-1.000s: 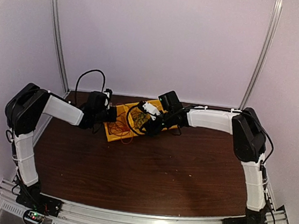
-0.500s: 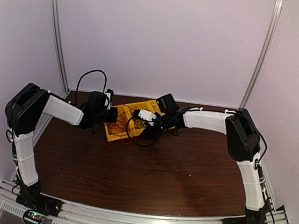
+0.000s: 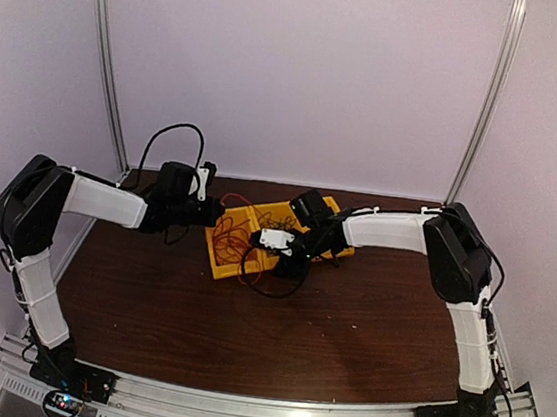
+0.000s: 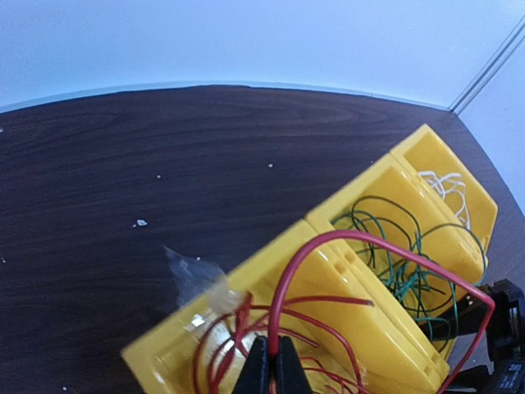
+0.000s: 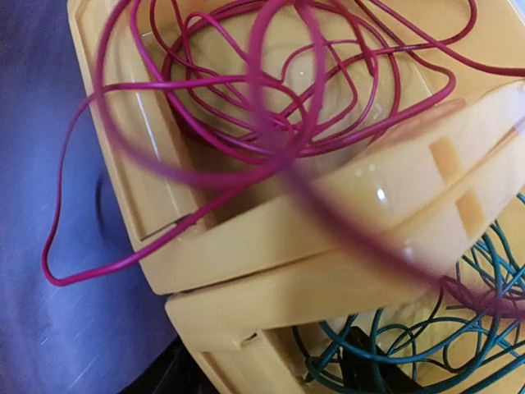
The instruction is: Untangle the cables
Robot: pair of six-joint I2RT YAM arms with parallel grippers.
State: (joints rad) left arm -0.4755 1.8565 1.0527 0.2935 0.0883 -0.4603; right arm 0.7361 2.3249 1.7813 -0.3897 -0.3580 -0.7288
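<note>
Three joined yellow bins (image 3: 328, 229) hold the cables. In the left wrist view the red cable (image 4: 328, 316) fills the nearest bin, the dark green cable (image 4: 402, 263) the middle one, the white cable (image 4: 447, 185) the far one. My left gripper (image 4: 275, 365) is shut on a red strand that arches up and over to the right. It sits at the bins' left end in the top view (image 3: 210, 211). My right gripper (image 3: 288, 255) is at the bins' near side. One dark finger (image 5: 365, 365) shows among the green wires (image 5: 459, 345). Its jaw state is hidden.
Red loops (image 5: 74, 263) hang over the bin wall onto the brown table (image 3: 274, 339). A dark loop (image 3: 272, 286) of my right arm's own cable shows just in front of the bins. A black arm cable (image 3: 170, 141) arcs behind my left wrist. White walls enclose the back and sides.
My right gripper has moved nearer and slightly right along the bins' front. The bins have shifted right. My left gripper has lifted a little with the red strand; the loop in front grew.
</note>
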